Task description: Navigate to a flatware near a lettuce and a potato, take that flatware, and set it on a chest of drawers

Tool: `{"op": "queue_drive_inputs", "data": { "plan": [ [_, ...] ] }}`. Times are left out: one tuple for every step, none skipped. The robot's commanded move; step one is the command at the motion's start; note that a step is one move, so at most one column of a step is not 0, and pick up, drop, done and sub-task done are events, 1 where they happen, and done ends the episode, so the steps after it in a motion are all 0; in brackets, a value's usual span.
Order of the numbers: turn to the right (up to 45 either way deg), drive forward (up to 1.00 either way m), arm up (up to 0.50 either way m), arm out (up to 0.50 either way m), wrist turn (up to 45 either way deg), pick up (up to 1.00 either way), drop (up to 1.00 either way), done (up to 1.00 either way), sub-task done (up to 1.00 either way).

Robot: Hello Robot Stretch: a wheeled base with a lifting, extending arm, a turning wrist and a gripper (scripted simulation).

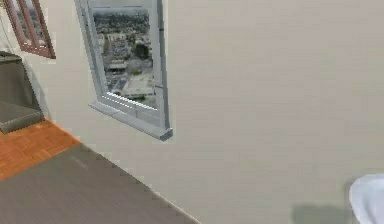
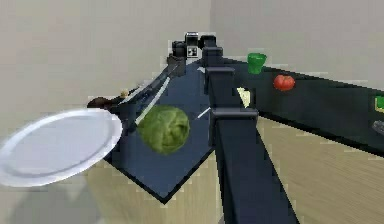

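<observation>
The robot is standing beside a dark L-shaped bench (image 2: 300, 105), so the drive to the flatware is, I judge, finished. Its dark square arm (image 2: 235, 150) is reaching out over the benchtop, with the gripper (image 2: 168, 75) sitting at the far end above the things lying there.

A slim grey strip (image 2: 150, 100) is running from the gripper down toward a white round plate (image 2: 55, 145). It is passing between a round green head of lettuce (image 2: 163, 130) and a small brown lump (image 2: 100, 101) that is probably the potato. This plate is likely the flatware, and the strip is part of the gripper. The gripper is holding the plate. The carry to a chest of drawers and the setting-down are both waiting to be done.

Farther along the bench, a green cup (image 2: 257, 62) and a red tomato (image 2: 284, 82) are standing apart from each other. Ahead of the robot, a cream wall (image 1: 270, 90) is carrying a grey-framed window (image 1: 125, 55). Below it, a grey floor (image 1: 90, 190) is meeting a patch of orange wooden floor (image 1: 30, 145).
</observation>
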Motion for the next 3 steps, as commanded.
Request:
{"op": "queue_drive_inputs", "data": {
  "plan": [
    [0.0,0.00,0.00,-0.48,0.0,0.00,0.00,0.00,0.00],
    [-45.0,0.00,0.00,0.00,0.0,0.00,0.00,0.00,0.00],
    [-9.0,0.00,0.00,0.00,0.0,0.00,0.00,0.00,0.00]
  ]
}}
